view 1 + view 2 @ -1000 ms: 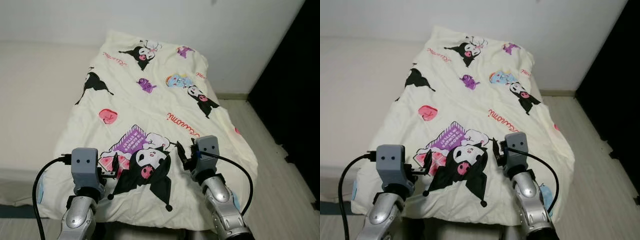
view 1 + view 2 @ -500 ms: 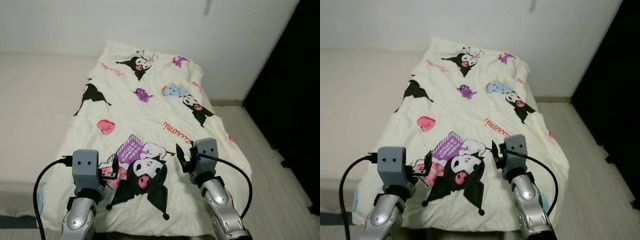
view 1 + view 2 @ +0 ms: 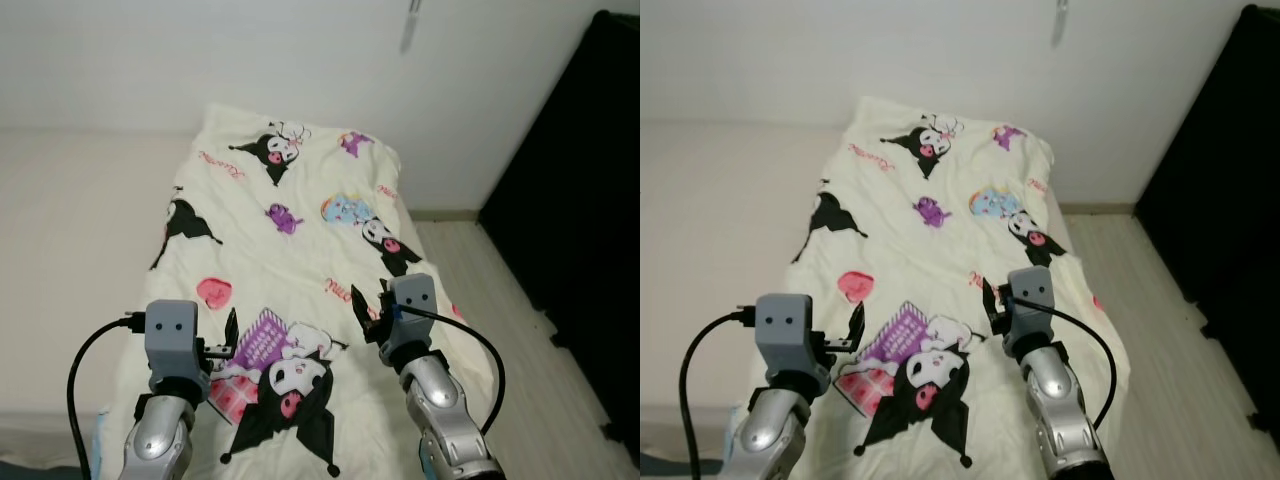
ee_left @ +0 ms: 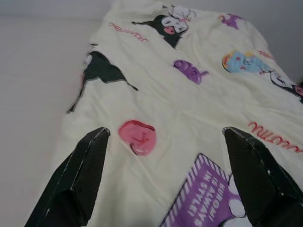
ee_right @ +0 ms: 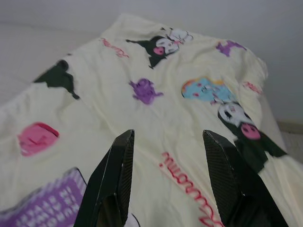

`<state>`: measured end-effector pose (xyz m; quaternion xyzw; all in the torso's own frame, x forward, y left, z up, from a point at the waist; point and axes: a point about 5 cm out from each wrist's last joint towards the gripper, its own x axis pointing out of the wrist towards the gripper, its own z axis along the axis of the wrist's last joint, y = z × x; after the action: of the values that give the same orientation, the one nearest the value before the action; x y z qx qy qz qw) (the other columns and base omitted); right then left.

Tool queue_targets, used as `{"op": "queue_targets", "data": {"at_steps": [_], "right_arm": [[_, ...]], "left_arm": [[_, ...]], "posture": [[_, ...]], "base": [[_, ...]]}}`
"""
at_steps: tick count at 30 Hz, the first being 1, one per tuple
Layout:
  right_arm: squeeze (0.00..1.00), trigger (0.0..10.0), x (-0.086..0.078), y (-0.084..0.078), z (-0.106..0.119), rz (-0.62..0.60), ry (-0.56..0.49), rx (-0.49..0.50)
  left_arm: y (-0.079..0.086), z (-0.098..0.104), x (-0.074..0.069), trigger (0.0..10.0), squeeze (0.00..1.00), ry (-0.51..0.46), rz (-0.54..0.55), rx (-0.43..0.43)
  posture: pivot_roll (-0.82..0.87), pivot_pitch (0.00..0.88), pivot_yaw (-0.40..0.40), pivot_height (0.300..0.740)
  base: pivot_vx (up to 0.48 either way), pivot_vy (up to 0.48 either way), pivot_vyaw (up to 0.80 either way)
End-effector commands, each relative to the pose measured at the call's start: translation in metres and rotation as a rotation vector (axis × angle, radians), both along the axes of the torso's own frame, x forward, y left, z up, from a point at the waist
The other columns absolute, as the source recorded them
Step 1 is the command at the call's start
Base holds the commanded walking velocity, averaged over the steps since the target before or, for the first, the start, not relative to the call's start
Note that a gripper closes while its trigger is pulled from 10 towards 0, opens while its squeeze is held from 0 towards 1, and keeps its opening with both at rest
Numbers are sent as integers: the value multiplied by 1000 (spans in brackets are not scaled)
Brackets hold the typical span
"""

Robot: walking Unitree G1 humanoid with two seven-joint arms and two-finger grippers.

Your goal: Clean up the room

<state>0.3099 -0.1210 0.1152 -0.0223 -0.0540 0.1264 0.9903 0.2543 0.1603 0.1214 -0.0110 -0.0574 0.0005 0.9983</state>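
Covering part of the bed, the cartoon-print quilt (image 3: 290, 270) is spread flat; bare floor (image 3: 500, 300) lies beside it. Left gripper (image 4: 165, 175) and right gripper (image 5: 168, 177) are held above it, fingers parted, empty.

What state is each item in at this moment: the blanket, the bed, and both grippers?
Blanket: spread flat over the bed, lightly wrinkled, printed side up.
Bed: bare pale surface beside the blanket.
Left gripper: open, empty, above the blanket's near end.
Right gripper: open, empty, above the blanket.
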Motion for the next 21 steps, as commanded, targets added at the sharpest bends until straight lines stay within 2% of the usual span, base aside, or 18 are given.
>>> {"op": "queue_targets", "data": {"at_steps": [1, 15, 21], "right_arm": [[0, 10000, -3, 1, -4, 8, 20, 2], [0, 10000, -6, 5, -4, 39, 31, 14], [0, 10000, -7, 8, -4, 51, 33, 20]], "left_arm": [[0, -3, -4, 10000, 0, 7, 6, -1], [2, -5, -10, 10000, 0, 7, 28, -9], [4, -6, -11, 10000, 0, 9, 36, -12]], "posture": [[-37, 153, -71, 686], [-31, 156, -77, 740], [-31, 156, -79, 740]], "base": [[0, 0, 0], [0, 0, 0], [0, 0, 0]]}}
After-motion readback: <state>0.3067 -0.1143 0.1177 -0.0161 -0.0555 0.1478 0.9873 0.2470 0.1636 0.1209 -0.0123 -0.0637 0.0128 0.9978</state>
